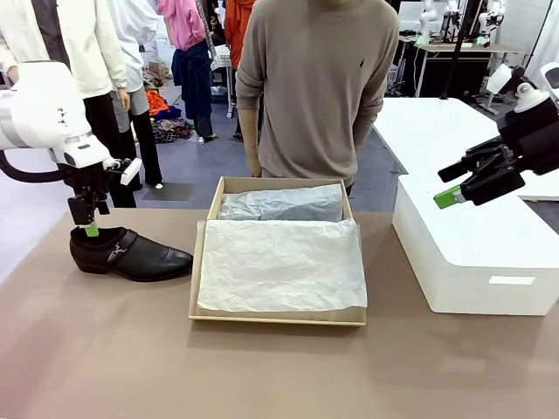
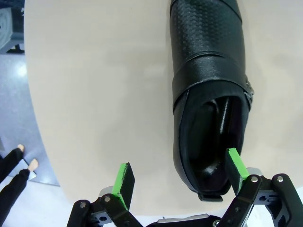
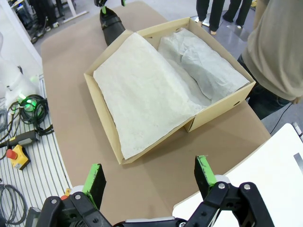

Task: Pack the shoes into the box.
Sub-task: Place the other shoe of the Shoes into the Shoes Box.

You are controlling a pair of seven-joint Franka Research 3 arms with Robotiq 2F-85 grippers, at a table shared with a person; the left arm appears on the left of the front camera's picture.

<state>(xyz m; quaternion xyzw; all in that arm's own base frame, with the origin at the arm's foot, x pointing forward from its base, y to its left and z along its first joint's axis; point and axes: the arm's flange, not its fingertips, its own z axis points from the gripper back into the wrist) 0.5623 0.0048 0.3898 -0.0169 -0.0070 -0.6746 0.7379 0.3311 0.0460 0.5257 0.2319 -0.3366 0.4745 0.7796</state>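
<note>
- Left end effector [image 2: 179, 165] spread apart, straddling the heel rim of the black shoe [image 1: 131, 253] on the desk [image 1: 105, 349].
- Right end effector [image 3: 149, 175] wide apart, hovering high over the white box [image 1: 199, 271].

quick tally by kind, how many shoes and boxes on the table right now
black shoe: 1
tan cardboard box: 1
white box: 1
total: 3
</note>
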